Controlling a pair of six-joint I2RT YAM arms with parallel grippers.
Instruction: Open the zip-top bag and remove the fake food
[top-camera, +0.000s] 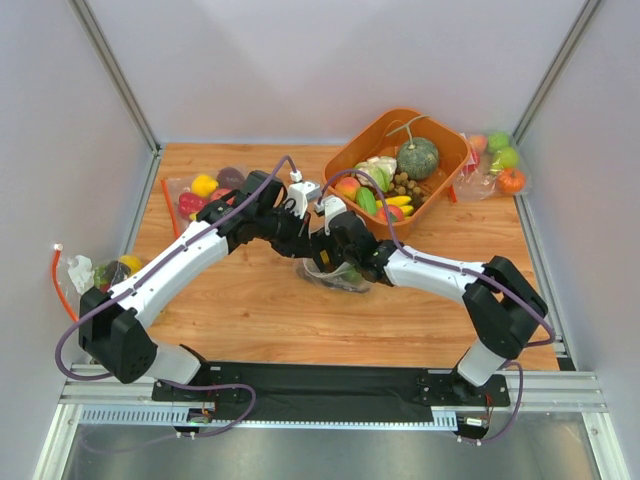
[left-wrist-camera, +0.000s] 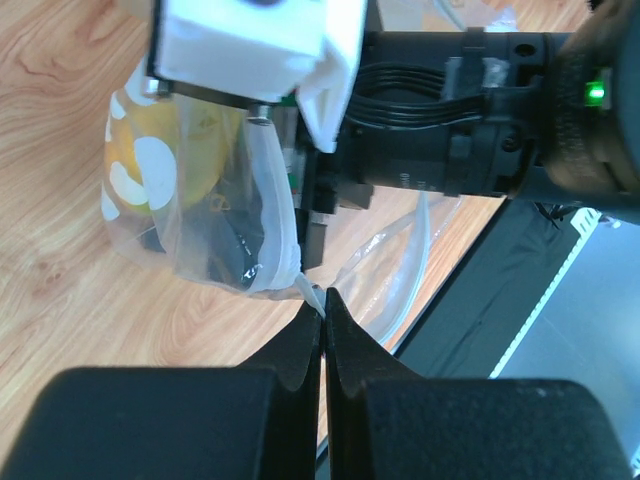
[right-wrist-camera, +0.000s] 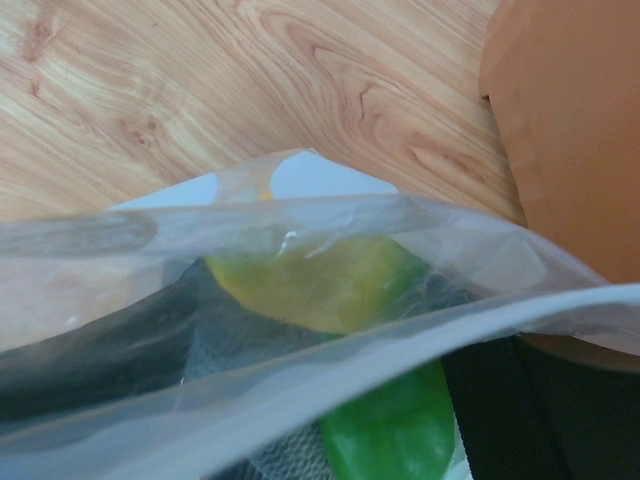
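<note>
top external: high behind the arm bases (top-camera: 128, 345), looking down on the whole table (top-camera: 250, 315).
left wrist: close, past its fingers (left-wrist-camera: 290, 360) to the zip-top bag (left-wrist-camera: 140, 190).
right wrist: at that bag's mouth.
shared: the bag.

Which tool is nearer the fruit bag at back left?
Left. The left tool, pinching the dotted bag, is right of the fruit bag; the right tool is farther right.

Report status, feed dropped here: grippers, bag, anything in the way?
Left gripper shut on bag edge. Right gripper at bag mouth, wide open. Bag open, food inside. Basket close by.
</note>
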